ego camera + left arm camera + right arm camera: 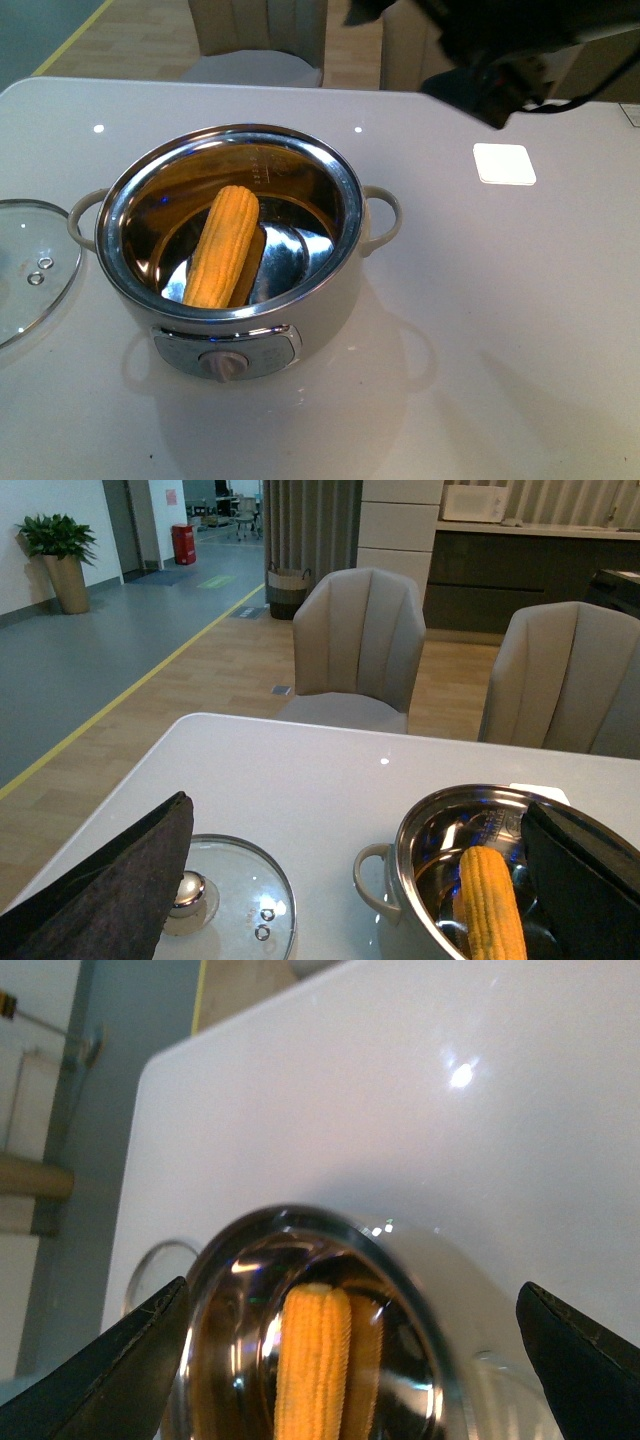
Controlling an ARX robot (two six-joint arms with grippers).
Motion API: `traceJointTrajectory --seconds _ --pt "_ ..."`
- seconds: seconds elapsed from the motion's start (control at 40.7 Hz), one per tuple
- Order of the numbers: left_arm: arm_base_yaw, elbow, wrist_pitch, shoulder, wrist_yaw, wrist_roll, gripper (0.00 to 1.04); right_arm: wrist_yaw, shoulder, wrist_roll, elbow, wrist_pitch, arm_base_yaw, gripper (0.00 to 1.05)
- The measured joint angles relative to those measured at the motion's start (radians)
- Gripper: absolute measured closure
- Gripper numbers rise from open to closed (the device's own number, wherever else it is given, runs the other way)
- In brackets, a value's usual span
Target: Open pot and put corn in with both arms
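Corn [223,247] is lying inside the pot [330,290], leaning on the steel wall, and the glass lid [25,275] sits flat on the white table [520,330] just left of the pot. So I'd say both steps look done; all that's left is pulling the arms clear. Right gripper [350,1360] hangs above the pot with fingers wide apart and empty. Left gripper [350,880] is spread too, holding nothing. Only the left wrist view shows the lid's knob [187,890] plus two chairs; the front view alone shows the control dial [222,365].
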Motion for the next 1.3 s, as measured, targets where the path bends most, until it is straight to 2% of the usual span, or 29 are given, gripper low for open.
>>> traceJointTrajectory --seconds 0.27,0.442,0.614,0.786,0.811,0.909,0.934,1.106,1.229,1.302 --pt "0.000 0.000 0.000 0.000 0.000 0.000 0.07 -0.007 -0.330 0.038 -0.278 0.139 -0.187 0.09" --pt "0.000 0.000 0.000 0.000 0.000 0.000 0.07 0.098 -0.580 -0.121 -0.465 0.082 -0.305 0.09" --pt "0.000 0.000 0.000 0.000 0.000 0.000 0.07 0.150 -0.786 -0.249 -0.610 0.031 -0.377 0.09" --pt "0.000 0.000 0.000 0.000 0.000 0.000 0.07 0.150 -0.869 -0.298 -0.646 0.019 -0.391 0.09" --pt "0.000 0.000 0.000 0.000 0.000 0.000 0.07 0.151 -0.862 -0.323 -0.659 0.059 -0.391 0.11" --pt "0.000 0.000 0.000 0.000 0.000 0.000 0.07 0.151 -0.876 -0.546 -0.808 0.412 -0.392 0.33" --pt "0.000 0.000 0.000 0.000 0.000 0.000 0.07 0.151 -0.893 -0.578 -0.828 0.438 -0.392 0.38" --pt "0.000 0.000 0.000 0.000 0.000 0.000 0.07 0.154 -1.016 -0.660 -0.940 0.438 -0.393 0.79" --pt "0.000 0.000 0.000 0.000 0.000 0.000 0.07 0.154 -1.090 -0.671 -0.982 0.410 -0.393 1.02" --pt "0.000 0.000 0.000 0.000 0.000 0.000 0.07 0.154 -1.146 -0.677 -1.010 0.380 -0.393 1.03"
